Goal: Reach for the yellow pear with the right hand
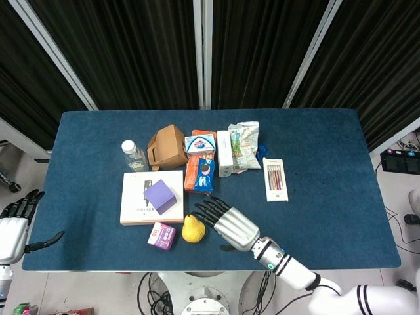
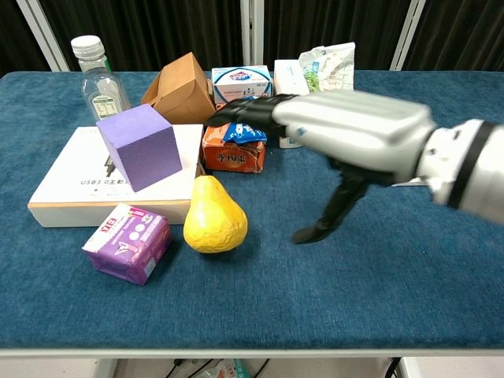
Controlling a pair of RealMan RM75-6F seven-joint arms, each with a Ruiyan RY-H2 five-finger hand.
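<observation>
My right robot hand (image 1: 231,225) hovers just right of the yellow pear (image 1: 192,229) | fingers spread, holding nothing | blue tabletop (image 1: 328,164) below

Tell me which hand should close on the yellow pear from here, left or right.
Right. The right hand hangs open just beside the yellow pear, its fingers spread above it. The left hand is off the table's far left edge, with the white box and purple packet between.
</observation>
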